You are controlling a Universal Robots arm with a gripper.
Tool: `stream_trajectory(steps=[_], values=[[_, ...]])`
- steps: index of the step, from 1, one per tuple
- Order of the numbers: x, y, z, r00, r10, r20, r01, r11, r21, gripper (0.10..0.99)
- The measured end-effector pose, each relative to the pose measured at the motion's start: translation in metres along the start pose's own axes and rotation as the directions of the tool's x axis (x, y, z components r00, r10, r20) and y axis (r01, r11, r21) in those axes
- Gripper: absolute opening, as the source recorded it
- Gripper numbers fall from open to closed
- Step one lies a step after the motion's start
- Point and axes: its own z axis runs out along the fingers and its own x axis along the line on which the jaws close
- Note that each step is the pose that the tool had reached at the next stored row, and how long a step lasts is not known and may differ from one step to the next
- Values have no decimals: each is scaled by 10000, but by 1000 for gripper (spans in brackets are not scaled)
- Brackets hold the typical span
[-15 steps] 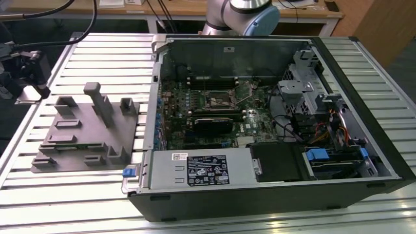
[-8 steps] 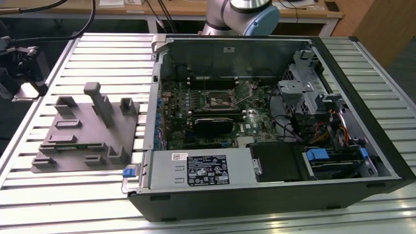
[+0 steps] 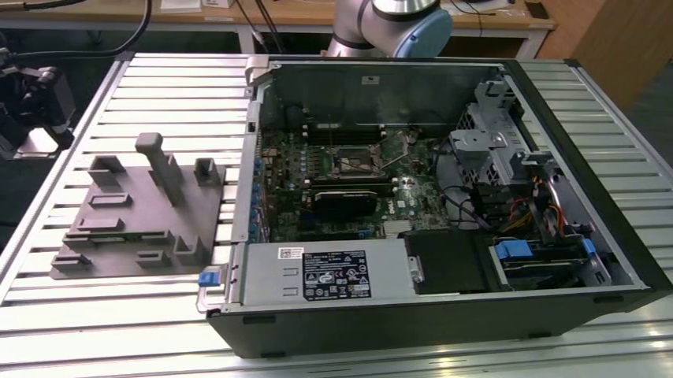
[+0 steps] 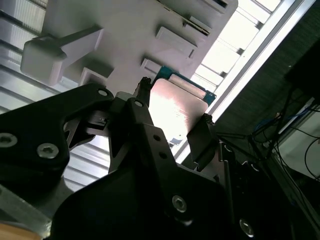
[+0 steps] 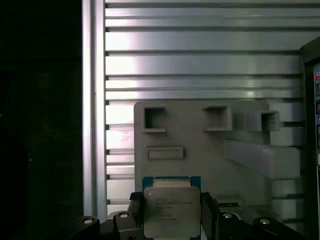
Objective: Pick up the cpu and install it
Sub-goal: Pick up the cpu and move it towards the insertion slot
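Note:
The cpu (image 5: 171, 210), a small square chip with a shiny metal top on a green board, sits between my gripper's (image 5: 171, 215) black fingers (image 5: 134, 210), which press on two opposite edges. In the second wrist view the same cpu (image 4: 177, 107) shows its bright lid, with my gripper (image 4: 172, 115) shut on it. Beyond it in both wrist views lies the grey plastic fixture (image 5: 200, 150). The metal-framed socket (image 3: 352, 161) lies on the motherboard inside the open computer case (image 3: 421, 315).
The grey fixture (image 3: 137, 213) with its upright posts lies on the slatted metal table (image 3: 158, 87) at the exterior view's left, beside the case. A black module (image 3: 342, 203) sits below the socket. Drive cages and cables (image 3: 515, 181) fill the case's right side.

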Motion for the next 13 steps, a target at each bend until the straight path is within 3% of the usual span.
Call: stream_trajectory(steps=[13], values=[[-4, 5, -161, 10000, 0, 0, 0, 10000, 0, 545]])
